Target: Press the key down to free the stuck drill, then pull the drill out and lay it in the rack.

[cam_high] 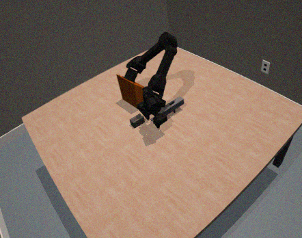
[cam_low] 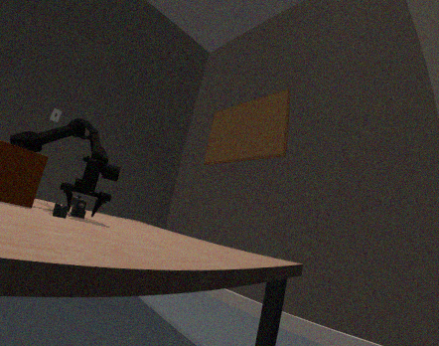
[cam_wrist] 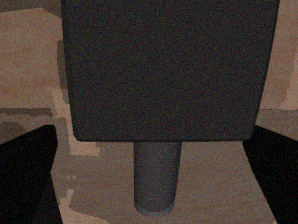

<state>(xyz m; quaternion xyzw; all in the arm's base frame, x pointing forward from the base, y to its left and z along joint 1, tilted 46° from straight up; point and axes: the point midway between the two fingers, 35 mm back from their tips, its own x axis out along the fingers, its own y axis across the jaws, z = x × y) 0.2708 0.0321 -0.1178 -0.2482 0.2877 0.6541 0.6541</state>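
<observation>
The grey drill (cam_wrist: 157, 177) sticks out as a short cylinder from under the end of the dark holder block (cam_high: 177, 103) (cam_low: 78, 207) (cam_wrist: 170, 65). The block fills the top of the wrist view. A small dark spot on the block's top in the top view may be the key; it is too small to tell whether it is down. My gripper (cam_high: 153, 122) (cam_low: 80, 215) (cam_wrist: 152, 135) is open, pointing down low over the table, one finger on each side of the drill and the block's end. Nothing shows held. The small dark rack (cam_high: 137, 121) (cam_low: 60, 211) stands close beside one finger, with no drill visible in it.
An upright orange panel (cam_high: 129, 92) (cam_low: 16, 174) stands on the table (cam_high: 146, 178) (cam_low: 138, 249) beside the arm, close behind the gripper and rack. The arm reaches over from the back. Its shadow falls around the block.
</observation>
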